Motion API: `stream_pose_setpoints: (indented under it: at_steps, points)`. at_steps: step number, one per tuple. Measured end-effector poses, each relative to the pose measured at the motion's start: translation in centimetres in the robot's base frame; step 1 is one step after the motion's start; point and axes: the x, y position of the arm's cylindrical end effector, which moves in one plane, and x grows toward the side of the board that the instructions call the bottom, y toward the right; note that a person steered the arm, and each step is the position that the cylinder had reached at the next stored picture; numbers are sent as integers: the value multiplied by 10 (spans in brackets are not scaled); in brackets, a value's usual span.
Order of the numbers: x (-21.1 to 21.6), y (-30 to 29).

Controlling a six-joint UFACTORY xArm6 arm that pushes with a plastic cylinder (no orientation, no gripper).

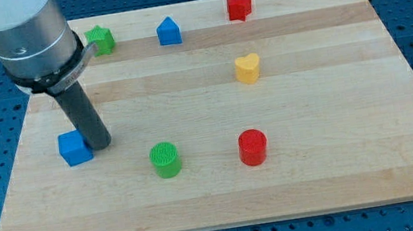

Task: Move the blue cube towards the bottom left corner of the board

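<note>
The blue cube (74, 147) sits on the wooden board (226, 194) at the view's left, a little below mid-height. My dark rod comes down from the grey arm at the view's top left. My tip (100, 144) rests on the board right beside the cube's right side, touching or nearly touching it.
A green cylinder (166, 158) and a red cylinder (252, 146) stand right of the cube. A yellow heart (247, 68) is at mid-right. A green block (101, 39), a blue house-shaped block (169, 31) and a red star-like block (239, 5) line the top.
</note>
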Motion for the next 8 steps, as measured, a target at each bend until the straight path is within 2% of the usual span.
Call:
stream_pose_setpoints:
  at_steps: [1, 2, 4, 5, 6, 7, 8]
  points:
    - [-11, -10]
    - [1, -35]
    - [50, -57]
    - [35, -20]
    - [-8, -24]
    - [-15, -75]
    - [0, -101]
